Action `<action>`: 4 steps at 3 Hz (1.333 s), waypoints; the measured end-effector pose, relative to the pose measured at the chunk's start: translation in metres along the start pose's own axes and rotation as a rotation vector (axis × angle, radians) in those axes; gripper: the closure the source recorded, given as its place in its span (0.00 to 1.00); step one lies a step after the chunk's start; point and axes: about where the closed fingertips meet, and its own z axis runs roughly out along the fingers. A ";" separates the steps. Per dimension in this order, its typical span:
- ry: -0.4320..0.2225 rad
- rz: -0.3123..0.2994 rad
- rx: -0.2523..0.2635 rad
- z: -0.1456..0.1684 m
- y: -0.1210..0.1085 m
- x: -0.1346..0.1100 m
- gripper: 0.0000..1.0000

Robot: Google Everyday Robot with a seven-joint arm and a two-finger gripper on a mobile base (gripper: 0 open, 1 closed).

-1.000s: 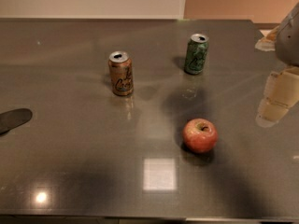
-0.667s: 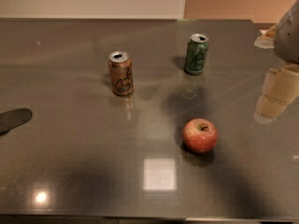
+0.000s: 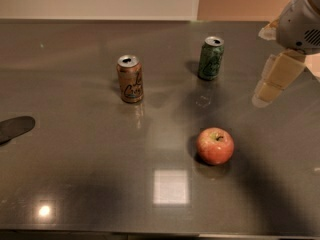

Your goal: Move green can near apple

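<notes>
The pincer [image 3: 274, 80] hangs over the right side of the bench [image 3: 75, 149], a little closer to the green can [image 3: 210, 59] than a moment ago; it is spread wide. The can stands upright left of it in view. The apple [image 3: 215, 145] lies left of it and nearer the camera. Neither has moved.

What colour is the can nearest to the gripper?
The green can is dark green with a silver top, camera view. The gripper is at its right, apart.
</notes>
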 end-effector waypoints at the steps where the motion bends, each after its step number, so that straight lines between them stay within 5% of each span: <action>1: -0.063 0.016 0.003 0.019 -0.032 -0.015 0.00; 4: -0.189 0.161 0.013 0.084 -0.128 -0.046 0.00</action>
